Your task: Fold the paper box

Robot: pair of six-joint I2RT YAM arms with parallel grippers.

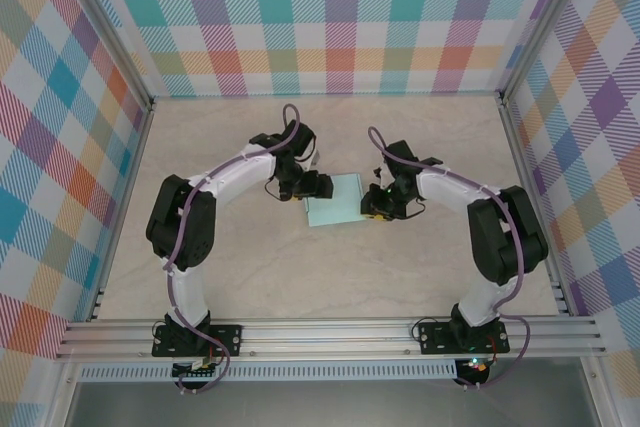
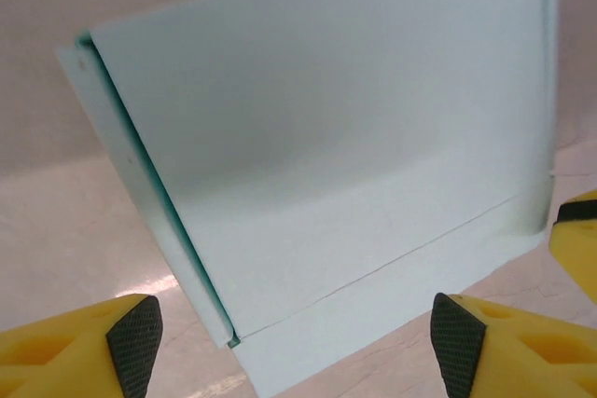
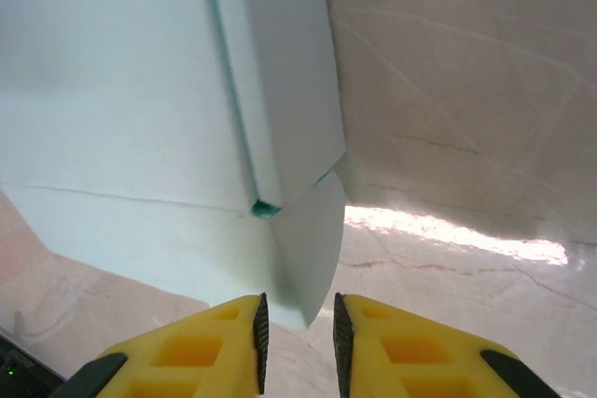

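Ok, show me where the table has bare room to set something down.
Free: the far strip between the paper box and the back wall; the wide near stretch between both arms' elbows, up to the aluminium rail. Crowded: the centre, where the left gripper and right gripper flank the box.

On the table (image 1: 300,277), the paper box (image 1: 336,203) lies between left pincer (image 1: 316,188) and right pincer (image 1: 369,210).
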